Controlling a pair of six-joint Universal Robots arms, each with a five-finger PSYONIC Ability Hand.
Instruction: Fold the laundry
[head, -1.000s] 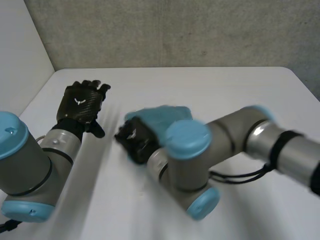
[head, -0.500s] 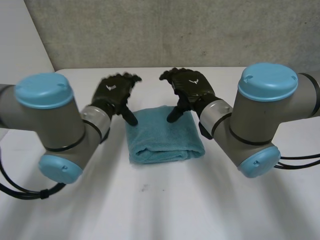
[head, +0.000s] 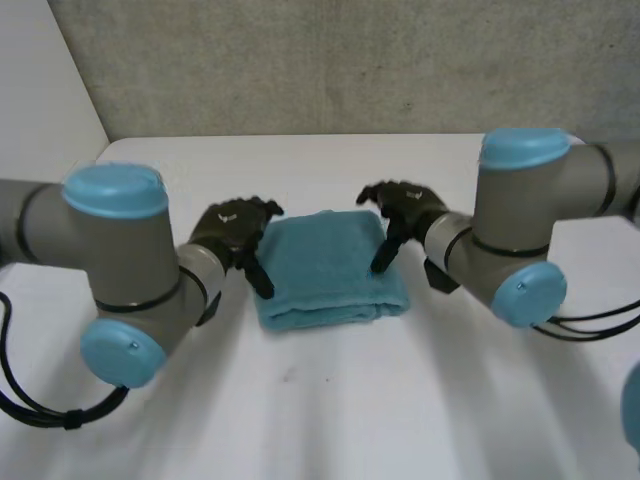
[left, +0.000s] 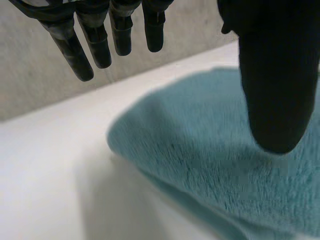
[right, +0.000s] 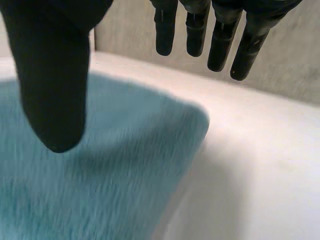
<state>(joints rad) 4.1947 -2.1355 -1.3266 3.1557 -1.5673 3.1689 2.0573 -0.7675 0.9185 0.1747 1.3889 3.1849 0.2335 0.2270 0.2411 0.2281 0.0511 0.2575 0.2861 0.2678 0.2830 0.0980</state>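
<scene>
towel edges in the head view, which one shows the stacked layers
The edge nearest the robot: the blue towel looks thick and doubled over there, while the far edge lies thin and flat.

left robot hand (head: 232, 228) and right robot hand (head: 405, 205), palms down, fingers uncurled

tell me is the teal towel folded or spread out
Folded. The teal towel lies as a compact, thick rectangle on the white table, with stacked layers showing along its near edge.
</scene>
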